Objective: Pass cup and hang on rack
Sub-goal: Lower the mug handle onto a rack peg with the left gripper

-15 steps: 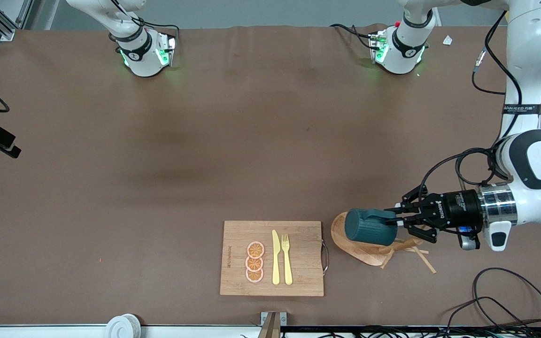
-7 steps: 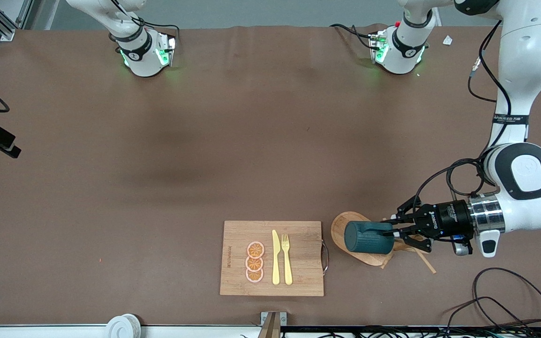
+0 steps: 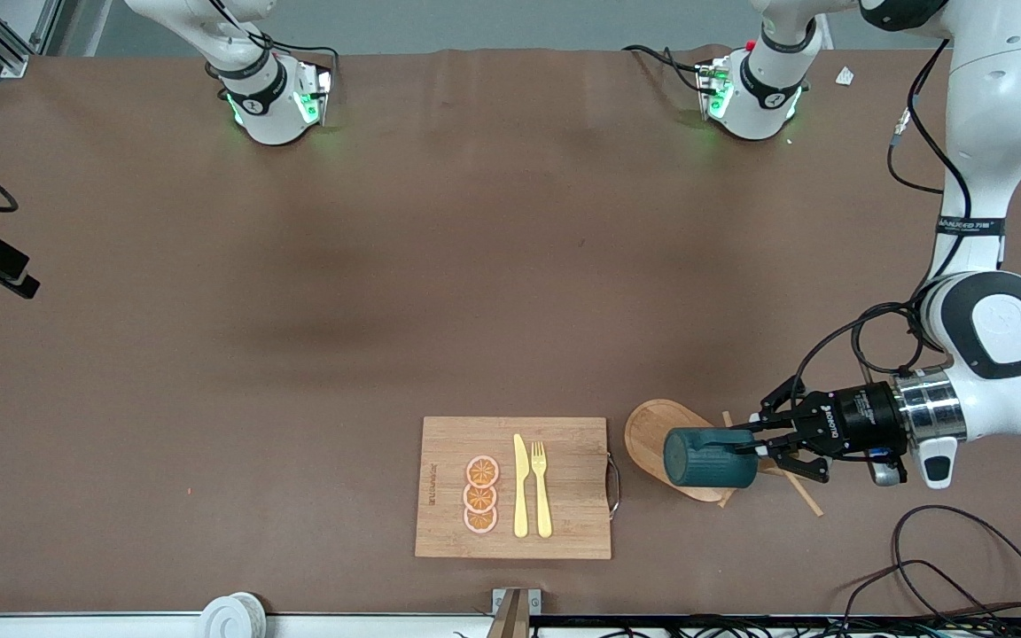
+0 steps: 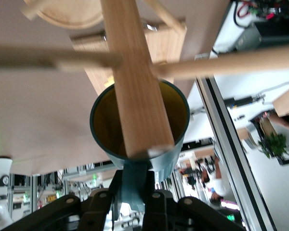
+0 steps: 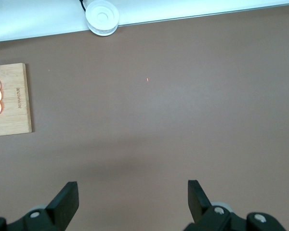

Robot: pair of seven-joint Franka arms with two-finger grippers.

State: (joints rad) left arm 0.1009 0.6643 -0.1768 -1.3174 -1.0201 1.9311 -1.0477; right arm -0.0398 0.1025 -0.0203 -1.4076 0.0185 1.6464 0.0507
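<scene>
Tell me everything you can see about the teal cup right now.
The cup is a small dark teal cylinder with faintly ribbed sides and a yellow-ochre inside. It lies on its side in the air over the wooden rack, held by its small side handle in the shut left gripper. Its mouth faces the gripper. In the left wrist view the rack's thick post crosses in front of the open mouth; whether the cup touches the rack cannot be told.

The left gripper (image 3: 754, 446) grips the teal cup (image 3: 709, 458) sideways over the wooden rack (image 3: 652, 434). A bamboo cutting board (image 3: 564, 523) lies beside the rack, near the surface's camera-side edge.
</scene>
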